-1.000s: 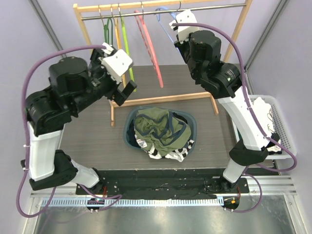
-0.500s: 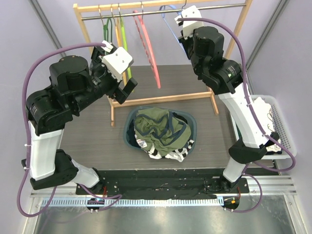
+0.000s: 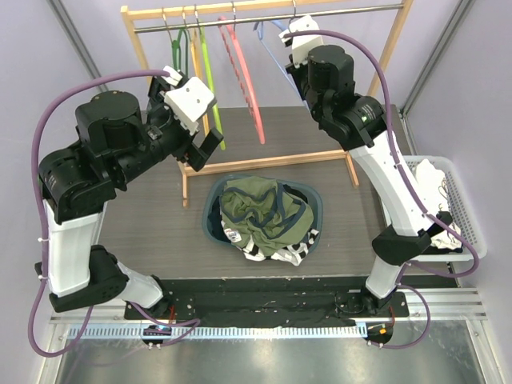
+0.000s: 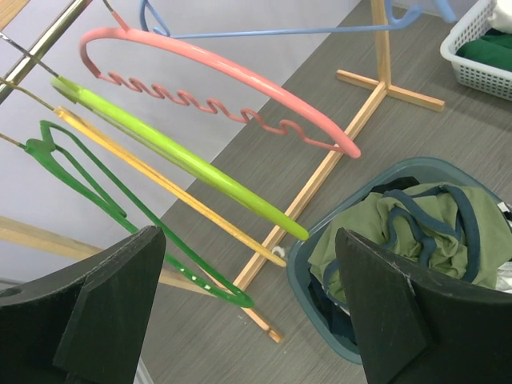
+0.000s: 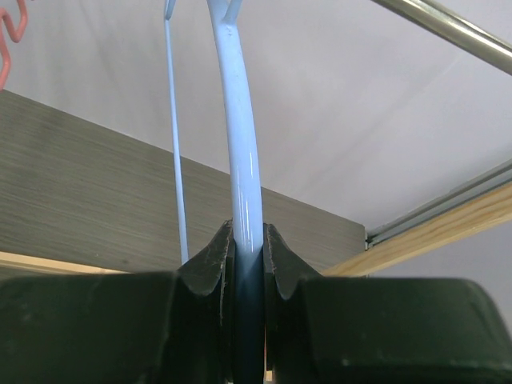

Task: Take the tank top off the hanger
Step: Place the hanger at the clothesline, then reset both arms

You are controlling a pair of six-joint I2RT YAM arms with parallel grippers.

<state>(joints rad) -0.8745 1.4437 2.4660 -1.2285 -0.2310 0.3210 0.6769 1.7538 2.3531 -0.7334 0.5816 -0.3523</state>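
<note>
On your grey surface [image 3: 136, 232], the olive-green tank top [image 3: 260, 210] fills the blue basket [image 3: 210, 218]. Your right fingers [image 5: 204, 268] clamp the pale-blue plastic hanger [image 5: 244, 176], and your left fingers [image 4: 96, 320] stand apart.

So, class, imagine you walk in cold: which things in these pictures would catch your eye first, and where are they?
The row of bright hangers on the wooden rack at the far side of the table stands out first, with the right hand shut on the blue hanger. Next comes the olive garment heaped in the blue bin at the table's middle.
</note>
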